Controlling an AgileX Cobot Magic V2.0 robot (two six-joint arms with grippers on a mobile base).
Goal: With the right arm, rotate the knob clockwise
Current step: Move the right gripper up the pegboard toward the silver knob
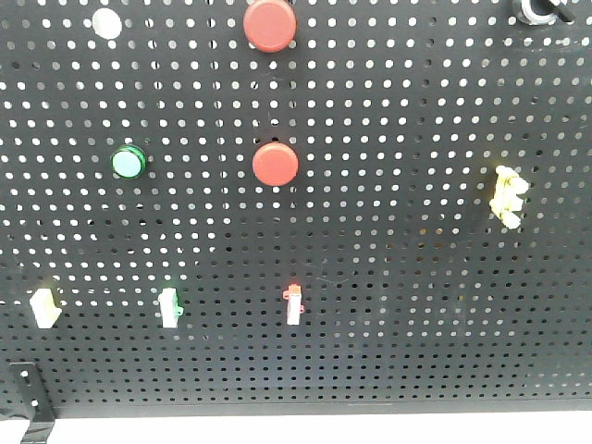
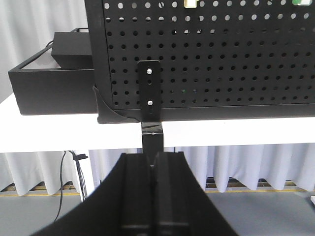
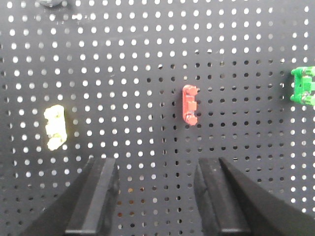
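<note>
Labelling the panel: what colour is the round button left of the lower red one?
Green; the button shows best in the exterior front-facing view.

The perforated board [image 1: 416,324] is matt black, metal by its look. The 2 red buttons [image 1: 276,164] [image 1: 269,24] are smooth plastic with a soft sheen. The knob [image 1: 541,9] glints like bare metal. The right hand [image 3: 155,167] is matt black, the surface [image 2: 49,132] smooth white, and the curtains [image 2: 39,182] are cloth.

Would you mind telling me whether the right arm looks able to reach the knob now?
Probably yes: the right gripper is open, facing the board with nothing between them, but it is aimed near the red clip, so it must shift over to the knob.
</note>
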